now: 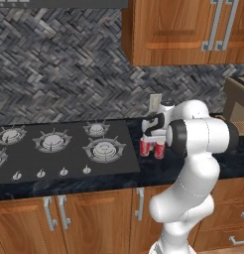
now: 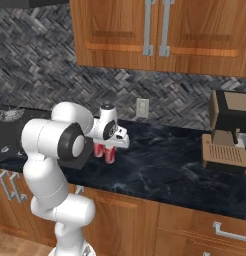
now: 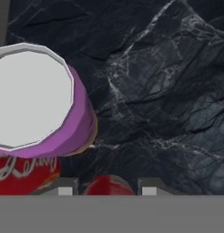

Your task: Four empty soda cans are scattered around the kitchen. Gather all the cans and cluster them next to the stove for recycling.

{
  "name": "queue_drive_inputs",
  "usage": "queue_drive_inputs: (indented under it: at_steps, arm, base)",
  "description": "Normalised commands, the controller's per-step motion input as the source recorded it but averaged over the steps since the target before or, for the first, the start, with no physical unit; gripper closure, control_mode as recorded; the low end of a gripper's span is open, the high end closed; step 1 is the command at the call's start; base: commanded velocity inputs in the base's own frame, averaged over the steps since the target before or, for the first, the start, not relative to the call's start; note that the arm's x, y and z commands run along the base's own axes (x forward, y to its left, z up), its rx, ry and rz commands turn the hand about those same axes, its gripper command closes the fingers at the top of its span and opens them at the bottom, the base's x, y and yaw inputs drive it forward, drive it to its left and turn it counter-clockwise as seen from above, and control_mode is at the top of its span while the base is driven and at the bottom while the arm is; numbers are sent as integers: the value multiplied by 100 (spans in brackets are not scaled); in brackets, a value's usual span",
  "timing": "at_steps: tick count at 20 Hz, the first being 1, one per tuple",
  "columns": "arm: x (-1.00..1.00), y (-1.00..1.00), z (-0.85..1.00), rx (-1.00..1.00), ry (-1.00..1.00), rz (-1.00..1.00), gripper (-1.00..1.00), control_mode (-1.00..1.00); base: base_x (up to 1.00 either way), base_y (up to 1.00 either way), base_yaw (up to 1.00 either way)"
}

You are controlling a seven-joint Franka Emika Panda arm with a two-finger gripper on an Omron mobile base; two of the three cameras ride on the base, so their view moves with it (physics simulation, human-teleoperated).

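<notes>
Parked before the stove [image 1: 59, 149], black cooktop with grey burners and a row of small knobs along its front, set into the black marbled tabletop [image 2: 165, 165]. Just right of the stove's right edge, a tight cluster of red soda cans [image 1: 152, 148] standing upright on the tabletop, touching or nearly so; exact count hard to tell from the base views. Directly above that cluster, the fingers [image 3: 107, 189] pointing down, open over a red can [image 3: 108, 185] whose top shows between the two tips. In the hand view, beside that can, a pinkish-purple can [image 3: 77, 123] with a pale flat top, upright, and against it another red can [image 3: 25, 170] with white lettering. Further right of the stove, against the herringbone backsplash, a wall outlet [image 2: 142, 107], and well beyond it a coffee machine [image 2: 227, 132] on the same tabletop.
</notes>
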Motion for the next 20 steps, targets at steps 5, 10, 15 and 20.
queue_drive_inputs:
  at_steps: [5, 10, 15, 20]
  arm:
    - [-43, -5, -26, 3, 2, 0, -100, -100]
    - [-18, -6, -1, 1, -1, 0, -100, -100]
    - [-7, -1, 22, 0, -3, 0, -100, -100]
    - [0, 0, 31, 0, -2, 0, -100, -100]
  base:
    - [0, 0, 0]
    - [0, 0, 0]
    - [0, 0, 0]
    - [0, 0, 0]
